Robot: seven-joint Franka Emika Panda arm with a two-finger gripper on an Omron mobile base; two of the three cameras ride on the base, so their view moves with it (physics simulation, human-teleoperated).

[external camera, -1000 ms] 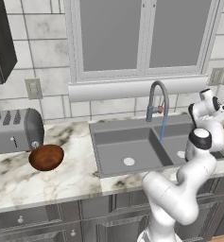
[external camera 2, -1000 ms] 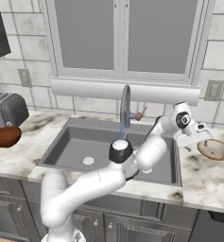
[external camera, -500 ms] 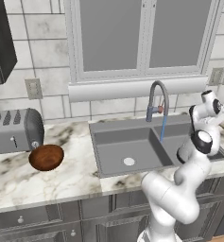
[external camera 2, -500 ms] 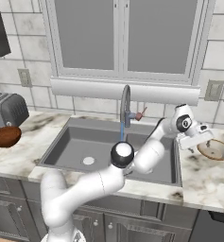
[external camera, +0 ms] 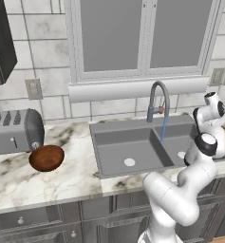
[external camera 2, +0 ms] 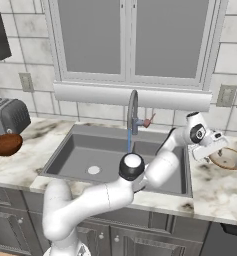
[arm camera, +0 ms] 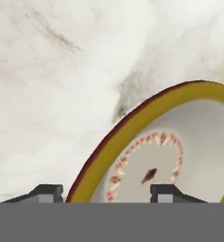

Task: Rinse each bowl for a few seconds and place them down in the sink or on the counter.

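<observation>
On marble surface (external camera 2: pixel 225 182) right of sink (external camera 2: pixel 65 155), pale bowl (external camera 2: pixel 228 158) upright, jaws spread astride its near rim, gripper (arm camera: pixel 106 193) low over it, reddish-brown bowl (external camera: pixel 46 158) beside toaster (external camera: pixel 14 131), faucet (external camera: pixel 157 97) running.

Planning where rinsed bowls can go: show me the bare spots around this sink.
Left basin is bare apart from its drain; counter between brown bowl and sink is free. Right of the sink is crowded: gripper straddles the beige bowl rim.

Even, diffuse rendered light, bright, no clear source. Soft shadows inside the sink (external camera: pixel 133 147) basins and under the window sill (external camera 2: pixel 132 95). No glare. Base views slightly soft, coarse. Hand view pale, near washed out over the marble bench (arm camera: pixel 52 80); edges undistorted.
</observation>
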